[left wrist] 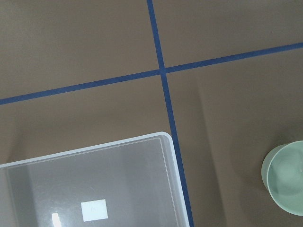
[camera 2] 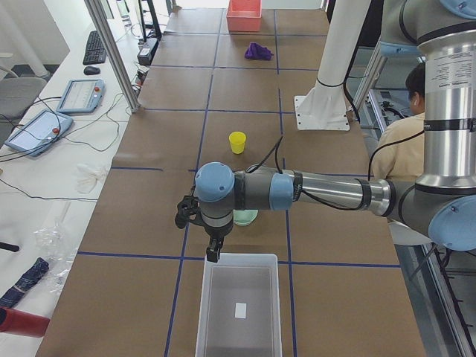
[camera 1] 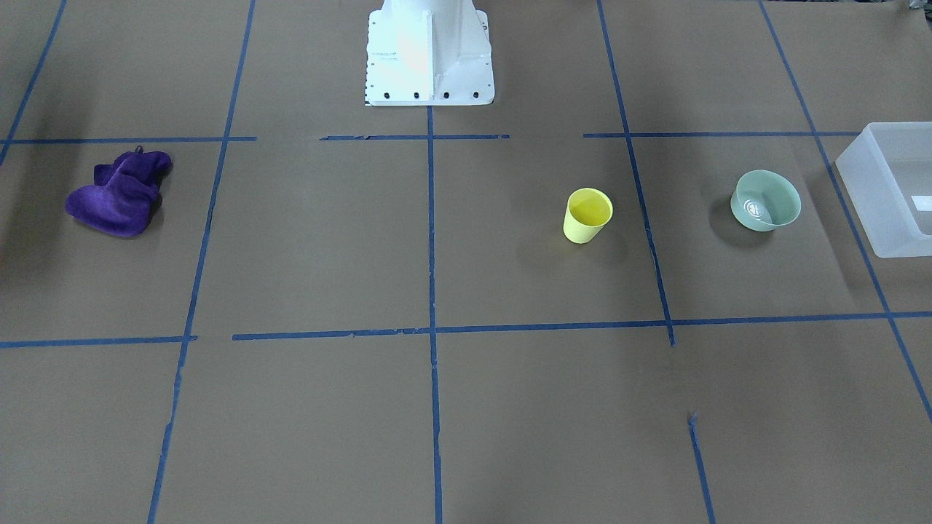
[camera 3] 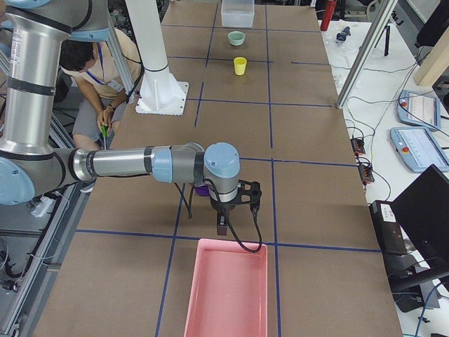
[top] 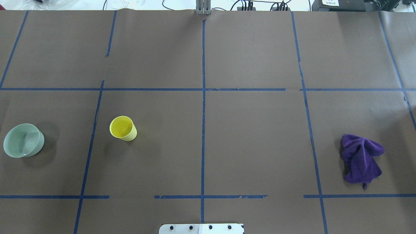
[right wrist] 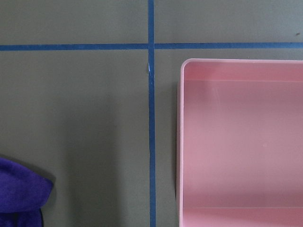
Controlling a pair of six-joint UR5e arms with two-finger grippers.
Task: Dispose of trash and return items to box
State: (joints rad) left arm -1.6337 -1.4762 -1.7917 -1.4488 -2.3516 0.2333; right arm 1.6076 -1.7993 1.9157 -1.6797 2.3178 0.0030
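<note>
The yellow cup (camera 1: 587, 215) stands upright on the brown table, also in the overhead view (top: 123, 128). The mint-green bowl (camera 1: 765, 200) stands upright between the cup and the frosted box (camera 1: 866, 191); the overhead view shows the bowl (top: 23, 140) too. The box (camera 2: 238, 312) is empty, with a white label. My left gripper (camera 2: 213, 251) hangs over the box's near edge, beside the bowl (left wrist: 286, 184). My right gripper (camera 3: 221, 226) hangs by the pink bin's edge. Both grippers show only in the side views, so I cannot tell if they are open or shut.
A crumpled purple cloth (top: 360, 157) lies on the robot's right side, near an empty pink bin (camera 3: 228, 288). The white robot base (camera 1: 429, 54) stands at the table's edge. A seated person (camera 2: 405, 141) is behind the robot. Blue tape lines grid the table.
</note>
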